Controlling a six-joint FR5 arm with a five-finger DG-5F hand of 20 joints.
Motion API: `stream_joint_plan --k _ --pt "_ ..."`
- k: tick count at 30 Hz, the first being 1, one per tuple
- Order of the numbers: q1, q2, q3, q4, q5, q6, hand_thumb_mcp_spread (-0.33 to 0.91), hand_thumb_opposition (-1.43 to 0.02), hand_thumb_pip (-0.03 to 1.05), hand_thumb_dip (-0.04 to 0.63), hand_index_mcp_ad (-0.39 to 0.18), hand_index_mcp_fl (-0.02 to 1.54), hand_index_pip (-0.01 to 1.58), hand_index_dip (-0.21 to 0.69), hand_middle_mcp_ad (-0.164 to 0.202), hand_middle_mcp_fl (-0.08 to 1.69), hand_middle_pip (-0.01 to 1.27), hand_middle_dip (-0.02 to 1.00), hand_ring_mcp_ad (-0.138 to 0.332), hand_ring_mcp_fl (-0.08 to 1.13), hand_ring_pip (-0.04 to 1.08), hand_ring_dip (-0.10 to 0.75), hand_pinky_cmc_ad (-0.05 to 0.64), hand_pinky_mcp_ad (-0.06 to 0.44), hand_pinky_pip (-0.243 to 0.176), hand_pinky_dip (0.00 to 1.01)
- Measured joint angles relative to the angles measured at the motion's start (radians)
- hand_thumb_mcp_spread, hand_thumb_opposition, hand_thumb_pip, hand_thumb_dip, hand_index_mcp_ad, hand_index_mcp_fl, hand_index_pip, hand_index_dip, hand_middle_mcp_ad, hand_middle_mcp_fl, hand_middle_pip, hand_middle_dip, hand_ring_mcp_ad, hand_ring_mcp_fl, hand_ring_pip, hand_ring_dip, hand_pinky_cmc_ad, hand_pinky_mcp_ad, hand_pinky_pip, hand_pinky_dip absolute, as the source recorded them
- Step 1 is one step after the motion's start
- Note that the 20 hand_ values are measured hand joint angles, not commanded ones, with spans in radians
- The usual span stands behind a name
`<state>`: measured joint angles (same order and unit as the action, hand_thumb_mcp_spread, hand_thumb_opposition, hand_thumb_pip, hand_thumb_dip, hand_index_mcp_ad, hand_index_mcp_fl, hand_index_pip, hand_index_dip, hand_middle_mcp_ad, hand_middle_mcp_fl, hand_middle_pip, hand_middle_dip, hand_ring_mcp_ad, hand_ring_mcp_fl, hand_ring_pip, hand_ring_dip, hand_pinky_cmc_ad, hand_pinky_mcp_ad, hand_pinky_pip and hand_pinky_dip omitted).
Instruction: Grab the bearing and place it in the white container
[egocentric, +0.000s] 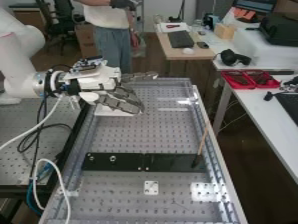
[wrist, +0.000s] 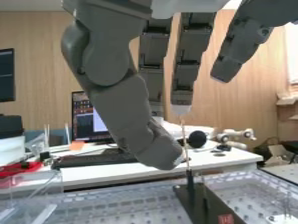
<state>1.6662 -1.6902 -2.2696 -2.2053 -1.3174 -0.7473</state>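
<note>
High view: the fingers (egocentric: 121, 103), relaxed and released, hang over the white container (egocentric: 106, 112).

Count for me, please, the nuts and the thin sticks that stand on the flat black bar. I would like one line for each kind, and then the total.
Smaller nut: 1
Larger nut: 1
Thin stick: 1
Total: 3
</note>
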Motion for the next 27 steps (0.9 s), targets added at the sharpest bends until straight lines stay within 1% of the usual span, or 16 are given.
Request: stream_joint_plan --k 4,6,7,9,11,13,14,19,21,22,23,24,25,27 --pt "0.073 0.020 -0.011 -0.003 0.082 -0.016 0.89 -1.07 0.58 0.379 -0.222 0.07 0.12 -0.171 -0.094 0.68 0.72 0.90 0.005 0.51 0.12 0.679 0.461 0.248 0.037 0.17" --pt "0.123 0.030 -0.016 -0.005 0.135 -0.027 0.89 -1.07 0.58 0.379 -0.222 0.07 0.12 -0.171 -0.098 0.68 0.72 0.90 0.009 0.51 0.12 0.679 0.461 0.251 0.037 0.17" --pt "0.134 0.032 -0.017 -0.005 0.147 -0.030 0.89 -1.07 0.58 0.379 -0.225 0.07 0.12 -0.171 -0.098 0.68 0.72 0.90 0.009 0.51 0.11 0.679 0.461 0.251 0.037 0.17" --pt "0.185 0.040 -0.021 -0.005 0.200 -0.042 0.89 -1.07 0.58 0.379 -0.229 0.07 0.12 -0.171 -0.098 0.68 0.72 0.90 0.009 0.51 0.12 0.679 0.461 0.248 0.037 0.17" --pt "0.221 0.045 -0.022 -0.004 0.236 -0.051 0.89 -1.07 0.58 0.379 -0.222 0.07 0.12 -0.171 -0.098 0.68 0.72 0.90 0.009 0.51 0.12 0.679 0.461 0.251 0.037 0.17" --pt "0.258 0.049 -0.024 -0.004 0.273 -0.060 0.89 -1.07 0.58 0.379 -0.222 0.07 0.12 -0.171 -0.098 0.68 0.72 0.90 0.009 0.51 0.12 0.679 0.461 0.251 0.037 0.17" --pt "0.276 0.051 -0.024 -0.003 0.292 -0.064 0.89 -1.07 0.58 0.379 -0.230 0.07 0.12 -0.171 -0.098 0.68 0.72 0.90 0.005 0.51 0.12 0.679 0.461 0.251 0.037 0.17" --pt "0.375 0.059 -0.025 -0.001 0.390 -0.087 0.89 -1.07 0.58 0.379 -0.223 0.07 0.12 -0.171 -0.098 0.68 0.72 0.90 0.009 0.51 0.12 0.679 0.461 0.251 0.037 0.17" --pt "0.422 0.063 -0.025 0.001 0.436 -0.099 0.89 -1.07 0.58 0.379 -0.230 0.07 0.12 -0.171 -0.098 0.68 0.72 0.90 0.009 0.51 0.12 0.679 0.461 0.251 0.037 0.17" --pt "0.433 0.064 -0.025 0.002 0.446 -0.102 0.89 -1.07 0.58 0.379 -0.227 0.07 0.12 -0.171 -0.098 0.68 0.72 0.90 0.009 0.51 0.12 0.679 0.461 0.251 0.037 0.17" --pt "0.465 0.066 -0.025 0.003 0.478 -0.109 0.89 -1.07 0.58 0.379 -0.222 0.07 0.12 -0.171 -0.098 0.68 0.72 0.90 0.009 0.51 0.12 0.679 0.461 0.251 0.037 0.17" --pt "0.468 0.066 -0.025 0.003 0.481 -0.110 0.89 -1.07 0.58 0.379 -0.227 0.07 0.12 -0.171 -0.098 0.68 0.72 0.90 0.009 0.51 0.12 0.679 0.461 0.251 0.037 0.17" --pt "0.496 0.067 -0.025 0.005 0.507 -0.117 0.89 -1.07 0.58 0.379 -0.232 0.07 0.12 -0.171 -0.098 0.68 0.72 0.90 0.009 0.51 0.12 0.679 0.461 0.251 0.037 0.17" --pt "0.546 0.068 -0.024 0.007 0.553 -0.126 0.89 -1.07 0.58 0.379 -0.222 0.07 0.12 -0.171 -0.098 0.68 0.72 0.90 0.009 0.51 0.12 0.679 0.461 0.251 0.037 0.17"
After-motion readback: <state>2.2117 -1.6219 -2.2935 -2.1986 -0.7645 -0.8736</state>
